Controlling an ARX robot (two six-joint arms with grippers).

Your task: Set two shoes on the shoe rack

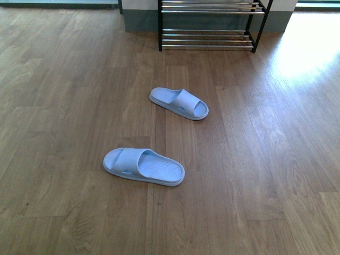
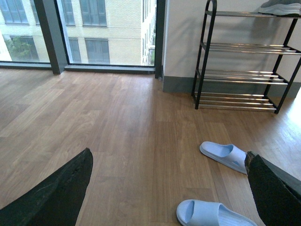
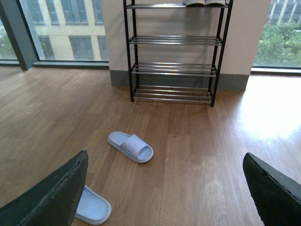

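Shoes [image 3: 195, 3] on rack [image 3: 174, 40] top tier, slides [image 1: 179, 103] — flr [image 1: 255, 159]

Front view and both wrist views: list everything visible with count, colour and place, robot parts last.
far slide sandal: one, pale blue, on the floor nearer the rack
near slide sandal: one, pale blue, on the floor nearer the robot
shoe rack: one, black frame, chrome bars, against the wall
shoes on top tier: seemingly two, grey with pale soles, cropped
floor: brown wood planks
wall: white, behind the rack
windows: dark-framed, beside the wall
left gripper: dark, open, empty
right gripper: dark, open, empty
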